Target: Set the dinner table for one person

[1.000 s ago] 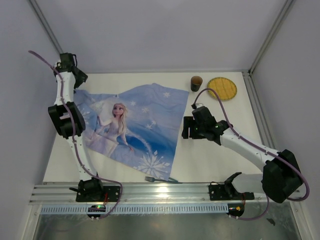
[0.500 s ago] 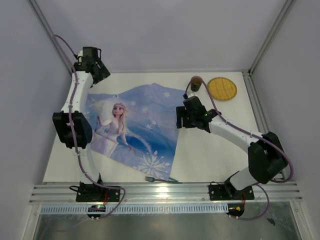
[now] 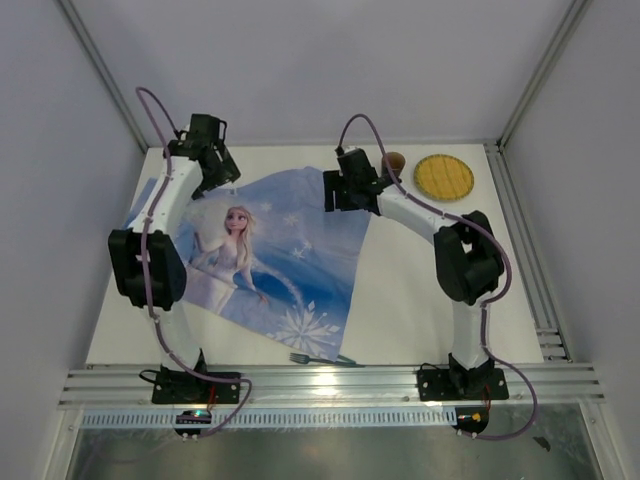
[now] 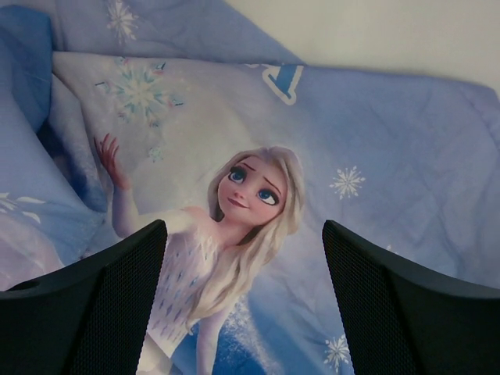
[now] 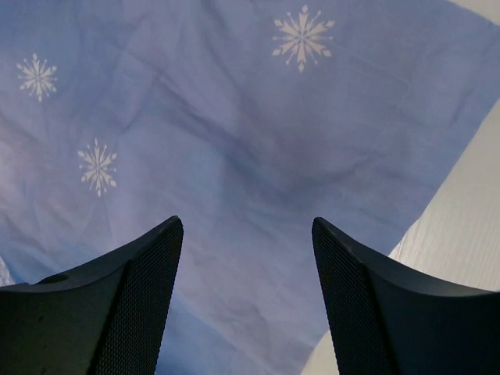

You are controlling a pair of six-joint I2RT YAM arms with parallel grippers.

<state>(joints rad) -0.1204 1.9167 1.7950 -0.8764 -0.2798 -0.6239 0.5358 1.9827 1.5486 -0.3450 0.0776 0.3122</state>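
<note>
The bench [image 3: 420, 290] is a large, flat, matte white rectangle, lying level, edged in silver metal.

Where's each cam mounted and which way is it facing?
Top external: fixed above and behind the bases, looking down on the dinner table; left arm and right arm show whole.
Left wrist: on the left arm, looking down at the Elsa figure on the printed cloth; open left gripper frames it.
Right wrist: on the right arm, looking down at the cloth's snowflakes and edge; open right gripper shows.
Shared: Elsa figure, in top and left wrist.
</note>
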